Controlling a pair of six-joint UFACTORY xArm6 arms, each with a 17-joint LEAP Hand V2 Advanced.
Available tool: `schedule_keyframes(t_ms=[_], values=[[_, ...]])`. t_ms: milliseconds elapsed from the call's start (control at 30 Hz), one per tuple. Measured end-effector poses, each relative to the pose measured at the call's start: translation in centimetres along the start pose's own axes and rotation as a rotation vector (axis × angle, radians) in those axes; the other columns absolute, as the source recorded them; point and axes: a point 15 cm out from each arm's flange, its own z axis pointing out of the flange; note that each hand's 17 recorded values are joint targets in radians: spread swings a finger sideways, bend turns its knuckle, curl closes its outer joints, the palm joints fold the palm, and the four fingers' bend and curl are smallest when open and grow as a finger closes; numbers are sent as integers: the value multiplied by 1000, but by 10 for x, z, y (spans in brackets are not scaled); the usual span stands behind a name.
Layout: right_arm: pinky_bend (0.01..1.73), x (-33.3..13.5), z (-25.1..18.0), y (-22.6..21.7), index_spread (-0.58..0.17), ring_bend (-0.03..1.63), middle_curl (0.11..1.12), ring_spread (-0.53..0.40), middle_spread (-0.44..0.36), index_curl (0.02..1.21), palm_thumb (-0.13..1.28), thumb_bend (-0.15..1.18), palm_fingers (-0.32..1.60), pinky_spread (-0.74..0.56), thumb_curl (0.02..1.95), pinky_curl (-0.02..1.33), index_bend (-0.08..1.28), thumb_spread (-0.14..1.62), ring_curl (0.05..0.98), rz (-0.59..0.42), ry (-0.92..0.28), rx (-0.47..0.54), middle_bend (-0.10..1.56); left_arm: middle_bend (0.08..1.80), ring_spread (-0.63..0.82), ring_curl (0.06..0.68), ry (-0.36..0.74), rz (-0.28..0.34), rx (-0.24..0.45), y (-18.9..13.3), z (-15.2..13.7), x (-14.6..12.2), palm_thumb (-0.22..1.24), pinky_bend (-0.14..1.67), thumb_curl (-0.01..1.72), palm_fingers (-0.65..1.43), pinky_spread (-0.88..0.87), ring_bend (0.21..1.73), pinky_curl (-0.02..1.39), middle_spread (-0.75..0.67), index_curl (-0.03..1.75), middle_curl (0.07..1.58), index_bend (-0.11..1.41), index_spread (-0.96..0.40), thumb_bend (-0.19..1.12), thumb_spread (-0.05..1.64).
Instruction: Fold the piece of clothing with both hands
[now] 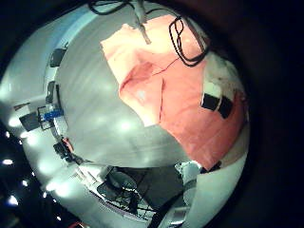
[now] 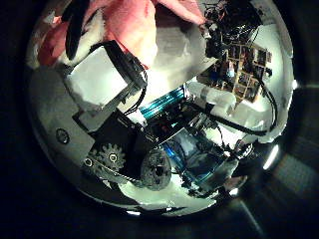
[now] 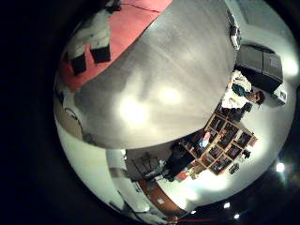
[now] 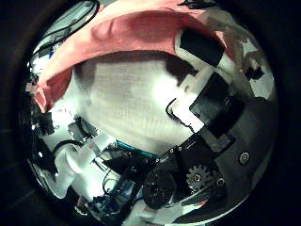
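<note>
Right now the pink shirt (image 1: 176, 90) lies spread on the grey desk (image 1: 104, 109). My left hand (image 2: 115, 70) has its fingers (image 2: 95, 72) curled on one edge. My right hand (image 4: 212, 89) pinches the other edge.

— How is the scene lit?
— Bright overhead light is seen. White glare patches are reflected on the round grey metallic table (image 3: 159, 94), and the pink cloth garment (image 1: 180, 90) is unevenly lit.
— And the picture quality?
— Strong bending is noticed at the edges, which are surrounded by black. The room behind is rendered small and blurred.
</note>
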Motion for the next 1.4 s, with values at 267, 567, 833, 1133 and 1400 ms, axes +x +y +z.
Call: schedule_keyframes(t_ms=[267,567,833,1133,1400], values=[[1387,3,-27,47,-378,1392,947,-225,-209,990,998,-5,961,-193,553,661,942,1285,670,7,-2,-19,1175,1184,-460,483,-4,16,-15,30,-13,12,820,1204,637,1167,-583,1330,565,-468,1408,784,320,-761,-15,1031],[1359,8,-74,60,-377,1411,960,-219,-202,1031,1003,-7,955,-191,565,729,935,1292,676,18,-2,62,1185,1188,-460,481,-26,-1,-15,46,-25,6,817,1202,632,1172,-583,1327,562,-465,1414,776,315,-755,-17,1032],[1340,13,-95,6,-378,1415,962,-217,-198,1052,1007,-6,964,-191,575,782,914,1294,676,35,-1,92,1182,1189,-455,484,-42,-27,-12,6,-30,-17,815,1203,628,1151,-584,1336,563,-464,1425,774,305,-752,-15,1030],[1295,15,-73,-83,-384,1414,969,-218,-206,1077,1007,-7,955,-200,584,839,909,1295,677,40,16,27,1187,1178,-447,492,-110,-61,-46,-64,-31,-61,826,1181,621,1115,-587,1347,569,-464,1452,785,282,-745,-14,1039],[1264,17,-52,-138,-389,1420,975,-220,-211,1095,1006,-7,941,-196,589,894,901,1296,681,61,59,15,1193,1166,-448,495,-164,-85,-46,-114,-22,-89,829,1156,614,1107,-598,1345,576,-468,1473,801,260,-732,-15,1042]])
